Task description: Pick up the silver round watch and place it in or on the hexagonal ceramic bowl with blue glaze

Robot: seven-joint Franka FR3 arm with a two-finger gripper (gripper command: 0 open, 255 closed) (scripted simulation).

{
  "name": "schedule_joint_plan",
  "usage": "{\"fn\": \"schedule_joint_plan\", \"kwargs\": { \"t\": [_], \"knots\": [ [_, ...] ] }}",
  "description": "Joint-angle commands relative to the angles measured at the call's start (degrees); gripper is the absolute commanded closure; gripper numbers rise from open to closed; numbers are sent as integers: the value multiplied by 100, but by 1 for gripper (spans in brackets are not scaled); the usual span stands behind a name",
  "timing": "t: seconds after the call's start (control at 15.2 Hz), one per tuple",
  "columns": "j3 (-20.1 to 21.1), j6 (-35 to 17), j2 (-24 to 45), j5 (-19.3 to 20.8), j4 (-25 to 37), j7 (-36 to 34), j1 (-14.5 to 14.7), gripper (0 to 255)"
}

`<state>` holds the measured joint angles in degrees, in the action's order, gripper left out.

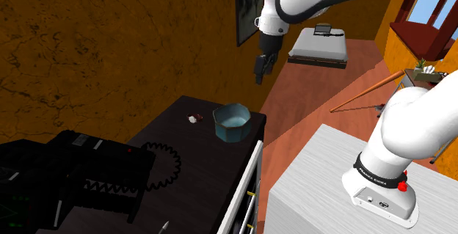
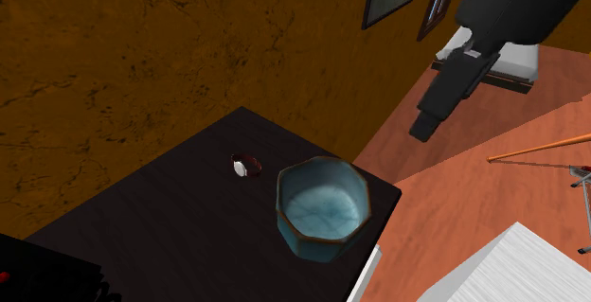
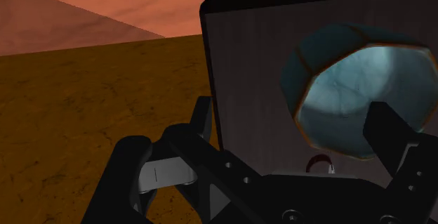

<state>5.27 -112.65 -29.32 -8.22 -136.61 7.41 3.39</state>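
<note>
Watch [image 2: 245, 166], round with a white face and dark red strap, lies on the black table [image 2: 161, 234] just beside the blue-glazed bowl [image 2: 317, 241], on the bowl's wall side and not touching it. Farther off, the gripper [image 2: 426, 122] hangs in the air well apart from both, its fingers [image 3: 385, 128] spread and holding nothing. A bed [image 1: 317, 47] stands farthest off.

In the wrist view the watch [image 3: 321, 162] lies mostly hidden behind the hand's black body; only a strap arc and a white speck show. One of the jaws covers part of the bowl [image 3: 351, 89]. The second exterior view's lower edge cuts off the near end of the bench [image 2: 170, 215].
</note>
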Motion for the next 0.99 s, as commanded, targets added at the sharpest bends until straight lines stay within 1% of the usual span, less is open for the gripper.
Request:
{"fn": "schedule_joint_plan", "kwargs": {
  "t": [0.0,0.46,0.92],
  "knots": [
    [61,-283,392,-78,136,-13,51,0],
    [297,-1075,1840,-268,877,-104,224,0],
    [498,-1567,3311,-297,1953,-229,393,0]
  ]
}}
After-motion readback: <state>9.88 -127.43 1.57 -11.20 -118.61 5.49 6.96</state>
